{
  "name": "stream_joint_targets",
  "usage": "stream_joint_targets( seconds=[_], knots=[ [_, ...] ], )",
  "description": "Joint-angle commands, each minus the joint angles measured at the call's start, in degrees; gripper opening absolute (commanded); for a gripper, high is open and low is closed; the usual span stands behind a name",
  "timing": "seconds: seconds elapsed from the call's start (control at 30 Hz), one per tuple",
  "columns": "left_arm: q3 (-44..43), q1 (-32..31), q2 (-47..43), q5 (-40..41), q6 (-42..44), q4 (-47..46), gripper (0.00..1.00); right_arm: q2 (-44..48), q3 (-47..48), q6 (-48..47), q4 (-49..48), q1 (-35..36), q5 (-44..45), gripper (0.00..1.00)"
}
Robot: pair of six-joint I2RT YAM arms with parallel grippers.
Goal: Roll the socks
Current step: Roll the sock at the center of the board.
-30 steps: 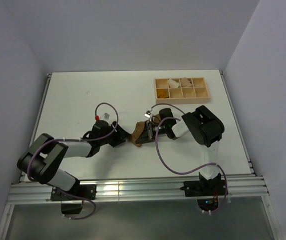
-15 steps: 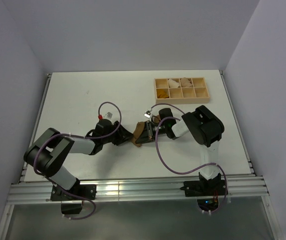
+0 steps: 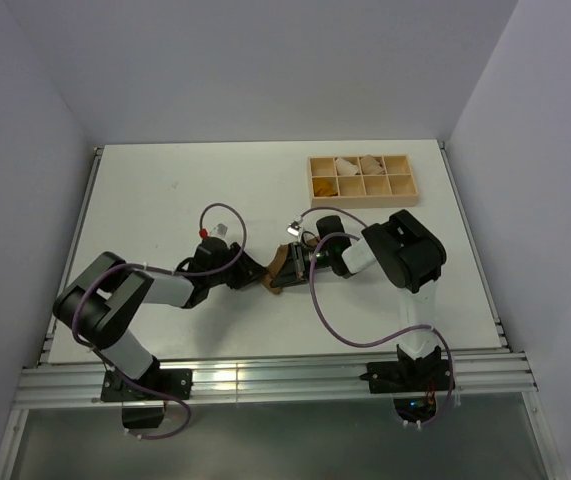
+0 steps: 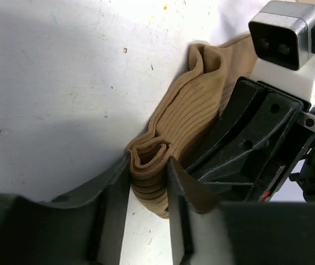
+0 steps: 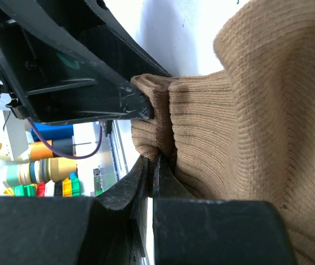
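The socks (image 3: pixel 277 268) lie mid-table as one tan-brown ribbed bundle, and only tan fabric shows. In the left wrist view the socks (image 4: pixel 196 105) end in a rolled fold. My left gripper (image 4: pixel 149 179) has a finger pressed against each side of that fold. My right gripper (image 5: pixel 154 160) is shut, its tips buried in a crease of the socks (image 5: pixel 256 110) where the fabric gathers. From above, the left gripper (image 3: pixel 257 275) and right gripper (image 3: pixel 287 272) meet at the bundle from opposite sides, almost touching.
A wooden compartment tray (image 3: pixel 325 158) stands at the back right with pale rolled bundles (image 3: pixel 345 165) in two top cells. Purple cables (image 3: pixel 330 320) loop over the table beside both arms. The right wrist camera (image 4: pixel 284 36) sits close above the bundle.
My left arm has reached further right to the bundle and its jaws have narrowed onto the rolled end. The right arm and the socks have stayed put.
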State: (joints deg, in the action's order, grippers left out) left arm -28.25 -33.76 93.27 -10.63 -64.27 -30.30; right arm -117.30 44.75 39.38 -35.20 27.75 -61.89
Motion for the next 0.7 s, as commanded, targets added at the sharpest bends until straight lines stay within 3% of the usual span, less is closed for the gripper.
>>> stream_joint_targets(
  seconds=[0.0,0.17,0.27,0.4,0.47,0.67],
  knots=[
    [0.0,-1.4,2.3,1.6,1.1,6.6,0.36,-1.9,0.2,-2.1,3.6,-0.1,2.8,0.0],
    [-0.8,-2.1,3.7,2.2,0.6,7.3,0.13,-0.3,0.1,-3.7,6.0,-0.1,4.5,0.0],
    [-1.7,-2.3,3.9,3.6,0.8,9.9,0.0,2.6,0.0,-6.7,9.5,-0.1,6.9,0.07],
    [-3.7,-2.3,2.6,7.7,1.4,16.5,0.0,8.4,0.0,-12.3,18.1,0.0,12.6,0.33],
    [-4.0,-2.3,0.9,10.4,1.1,19.2,0.0,12.3,-0.2,-14.5,20.1,0.0,15.9,0.4],
    [-3.1,-2.2,-4.8,21.0,-2.4,28.4,0.0,22.9,1.6,-22.0,29.2,2.0,27.8,0.46]
  ],
)
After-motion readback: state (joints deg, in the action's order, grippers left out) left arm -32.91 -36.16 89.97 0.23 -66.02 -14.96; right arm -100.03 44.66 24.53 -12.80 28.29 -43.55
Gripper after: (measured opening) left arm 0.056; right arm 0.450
